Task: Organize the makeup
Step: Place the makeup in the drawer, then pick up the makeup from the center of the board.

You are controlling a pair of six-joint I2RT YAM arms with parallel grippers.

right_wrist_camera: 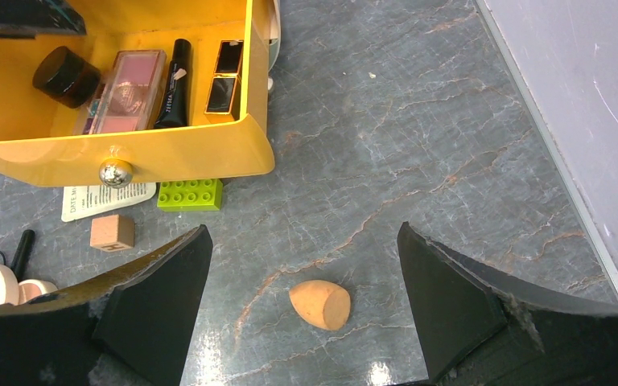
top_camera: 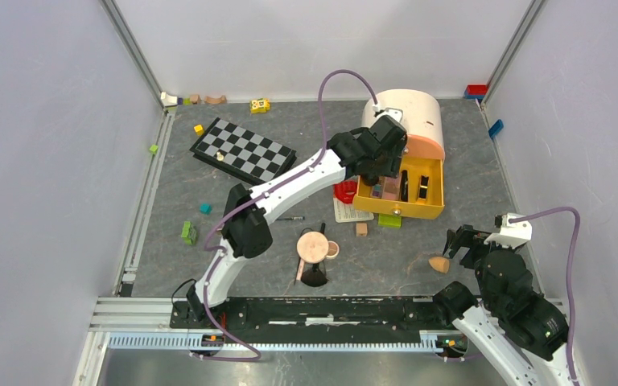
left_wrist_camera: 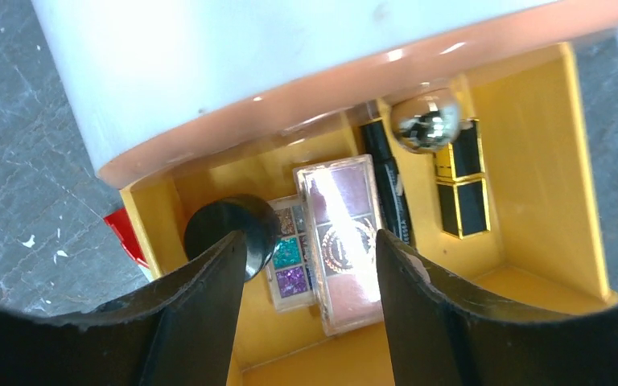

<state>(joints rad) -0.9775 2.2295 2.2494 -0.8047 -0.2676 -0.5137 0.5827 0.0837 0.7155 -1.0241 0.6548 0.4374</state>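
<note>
Right wrist view, nearest first: my right claw (right_wrist_camera: 302,232) hangs over the table (right_wrist_camera: 451,121), jaws spread wide with nothing in them. The orange teardrop sponge (right_wrist_camera: 320,304) lies on its side just below, untouched.
— What else is out?
— Off to its left the round peach compact (top_camera: 313,245) sits on the table with a black handle (right_wrist_camera: 22,248) beside it. I can't tell what that handle belongs to.
— And the drawer?
— Farther back, the yellow drawer (left_wrist_camera: 539,161) is pulled open. From the left wrist I count a black jar (left_wrist_camera: 229,233), a glitter palette (left_wrist_camera: 290,259), a pink palette (left_wrist_camera: 342,265), a black tube (left_wrist_camera: 388,181) and a black-gold lipstick (left_wrist_camera: 463,181) lying inside. My left claw (left_wrist_camera: 310,236) hovers above them, fingers parted, empty.
— So how far along?
— I'd judge not yet halfway: five pieces stowed, with the sponge, the compact and whatever that handle is among the pieces left to bring in
</note>
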